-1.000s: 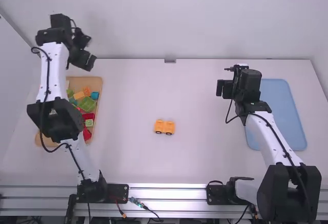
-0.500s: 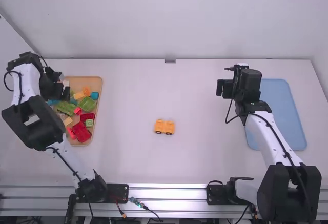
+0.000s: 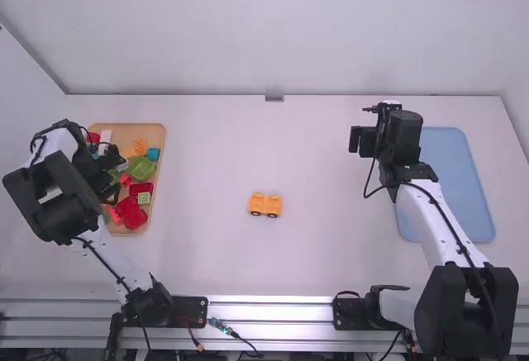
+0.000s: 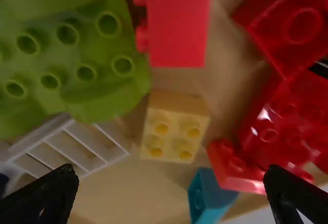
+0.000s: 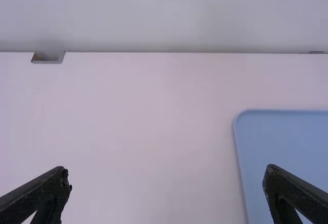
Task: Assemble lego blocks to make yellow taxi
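Left gripper [image 4: 170,171]: fingers spread wide, gripping nothing, low over the wooden tray [image 3: 164,143] at the table's left side. Right gripper [image 5: 166,172]: fingers likewise apart, empty, beside the blue tray [image 3: 455,183].

Work in progress: one orange-yellow wheeled car body [image 3: 265,205] stands alone near the middle of the white table [image 3: 331,245], well apart from both trays. Wheels show along its near side, and two raised sections sit side by side on top. Whether these are separate blocks or one moulding cannot be determined.

Stock within the wooden tray: a pale yellow four-stud block [image 4: 175,126] lies studs up ahead of the left fingers, close to a red brick [image 4: 177,24] and a green studded piece [image 4: 66,55]. A blue brick [image 4: 207,201] is near it.

Assessment: the wheeled base appears established; upper parts of the taxi seem outstanding. Step in hand is judged to be picking the next part, probably the yellow block. Neighbouring pieces could obstruct the fingers. Joining remains to be done thereafter.
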You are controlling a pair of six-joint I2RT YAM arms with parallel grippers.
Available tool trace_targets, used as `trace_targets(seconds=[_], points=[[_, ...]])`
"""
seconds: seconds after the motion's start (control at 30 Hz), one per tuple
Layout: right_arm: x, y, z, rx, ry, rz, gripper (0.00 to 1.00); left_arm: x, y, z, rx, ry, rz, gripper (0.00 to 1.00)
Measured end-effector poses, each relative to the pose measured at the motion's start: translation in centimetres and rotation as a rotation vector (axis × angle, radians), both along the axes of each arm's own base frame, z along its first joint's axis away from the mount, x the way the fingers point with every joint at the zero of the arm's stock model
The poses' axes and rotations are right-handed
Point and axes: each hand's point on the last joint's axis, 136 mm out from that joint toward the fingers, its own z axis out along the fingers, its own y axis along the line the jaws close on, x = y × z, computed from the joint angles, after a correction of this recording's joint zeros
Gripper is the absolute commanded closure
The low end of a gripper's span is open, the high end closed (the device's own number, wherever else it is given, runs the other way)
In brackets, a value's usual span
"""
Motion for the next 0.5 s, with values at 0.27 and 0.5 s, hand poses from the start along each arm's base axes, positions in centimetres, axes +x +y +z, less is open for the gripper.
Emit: trace_targets(seconds=[0.27,0.5], points=[[0.0,0.1,0.0,0.006,-0.001,0.006,0.01,1.2,0.0,-0.4,-0.013,-0.055,-0.059,0.23],[0.0,0.2,0.0,0.025,0.0,-0.003,0.01,0.9,-1.2,-0.5,-0.075,-0.049,-0.105,0.26]])
